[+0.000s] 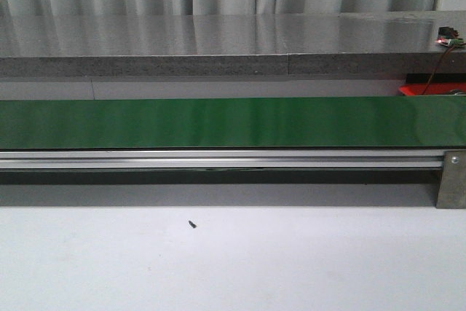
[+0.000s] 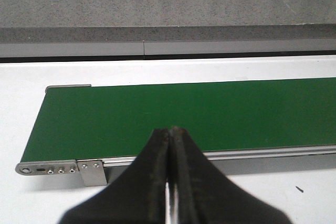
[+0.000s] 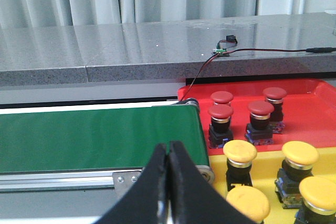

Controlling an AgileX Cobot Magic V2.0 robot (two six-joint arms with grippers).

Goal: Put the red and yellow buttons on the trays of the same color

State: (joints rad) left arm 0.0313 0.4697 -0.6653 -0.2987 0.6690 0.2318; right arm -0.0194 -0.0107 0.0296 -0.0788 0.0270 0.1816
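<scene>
Both grippers are closed on nothing: the left gripper (image 2: 170, 129) hangs over the near edge of the green conveyor belt (image 2: 184, 114), the right gripper (image 3: 168, 145) over the belt's end. Just beyond that end, four red buttons (image 3: 221, 111) stand on the red tray (image 3: 310, 114) and yellow buttons (image 3: 240, 151) on the yellow tray (image 3: 268, 162). The belt carries no button, so the step is waiting; the next move requires a button's arrival, then opening a gripper above it.

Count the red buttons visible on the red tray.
4, all on the red tray beyond the conveyor's end: red buttons at and. More could lie outside the right wrist view.
</scene>
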